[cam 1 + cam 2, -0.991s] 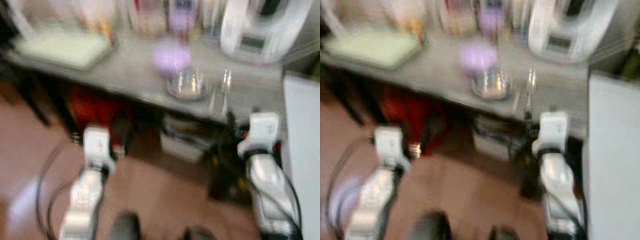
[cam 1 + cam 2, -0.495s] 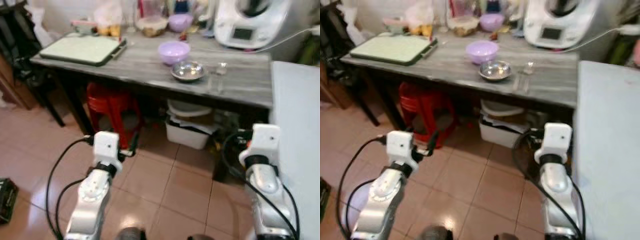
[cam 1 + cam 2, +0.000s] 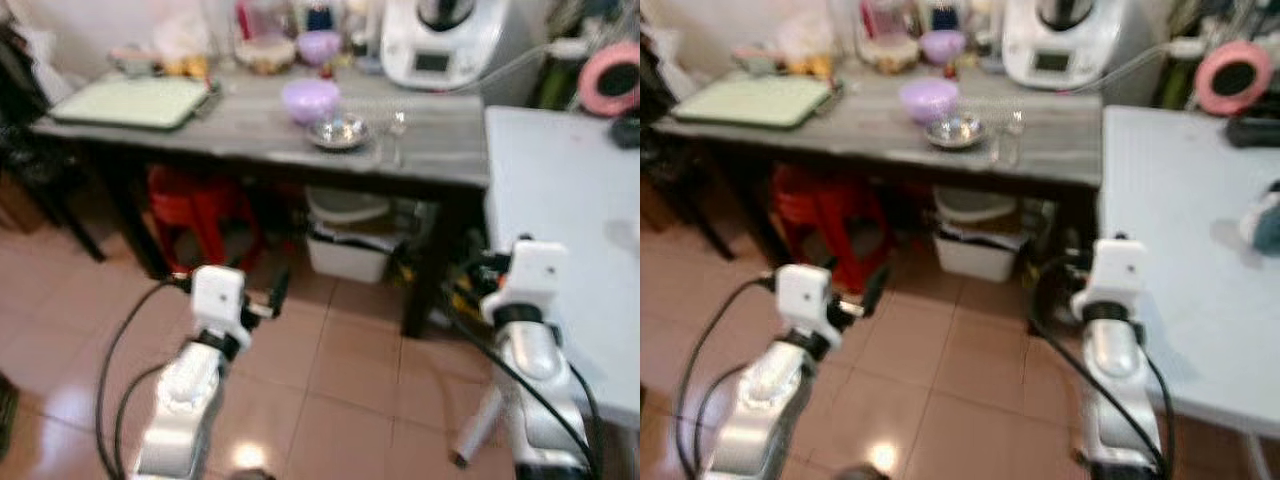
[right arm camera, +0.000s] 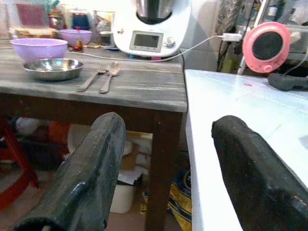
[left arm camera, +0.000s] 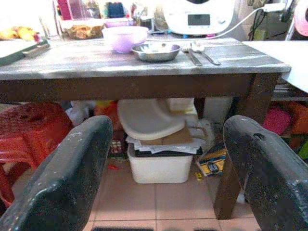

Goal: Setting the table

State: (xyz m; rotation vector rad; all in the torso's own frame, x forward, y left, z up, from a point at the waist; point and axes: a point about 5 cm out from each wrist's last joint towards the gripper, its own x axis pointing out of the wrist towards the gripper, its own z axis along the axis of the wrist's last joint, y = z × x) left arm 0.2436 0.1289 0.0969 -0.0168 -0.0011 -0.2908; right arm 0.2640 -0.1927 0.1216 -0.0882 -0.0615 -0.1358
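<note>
On the grey wooden surface [image 3: 840, 125], toward its front right corner, a purple bowl [image 3: 929, 98] sits just behind a steel bowl [image 3: 955, 130], with a fork [image 4: 91, 79] and spoon [image 4: 109, 76] side by side nearer the right edge. A white table [image 3: 1170, 240] adjoins that edge. The left hand [image 5: 163, 173] and right hand [image 4: 161, 168] hover a little above table height, both spread wide, holding nothing.

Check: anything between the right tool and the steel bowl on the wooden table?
Nothing visible. The right tool, open, faces the wooden table from short of its near edge; the steel bowl sits on top beside the fork and spoon, open air between.
</note>
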